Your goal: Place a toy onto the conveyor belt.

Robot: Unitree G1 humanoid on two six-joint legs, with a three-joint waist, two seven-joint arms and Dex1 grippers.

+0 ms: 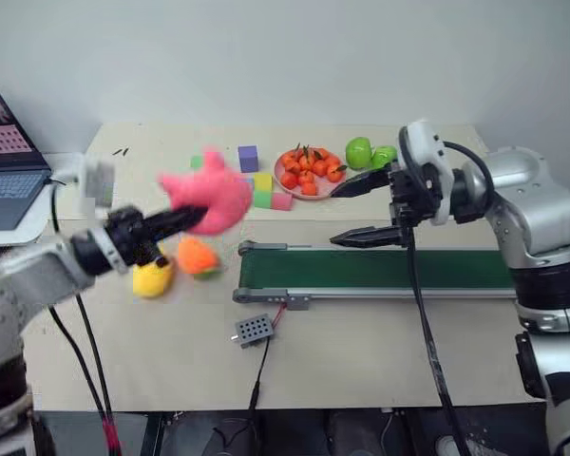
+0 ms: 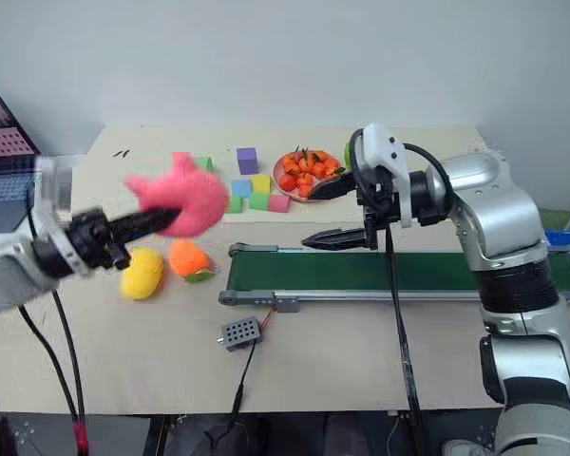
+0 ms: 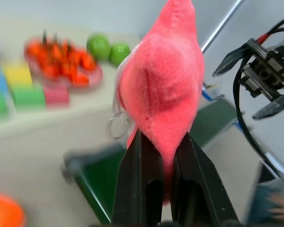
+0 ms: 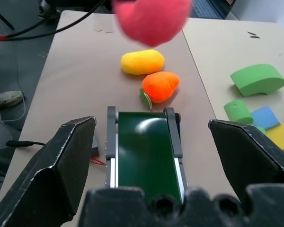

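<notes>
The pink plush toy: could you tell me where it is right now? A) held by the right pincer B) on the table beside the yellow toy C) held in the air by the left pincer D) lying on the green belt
C: the left pincer is shut on the pink plush toy, lifted clear of the table and not yet over the belt.

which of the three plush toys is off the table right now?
The bright-pink lumpy plush toy: it is pinched in the left claw and held in the air. The yellow plush toy and the orange plush toy lie on the table beside the belt's end.
</notes>
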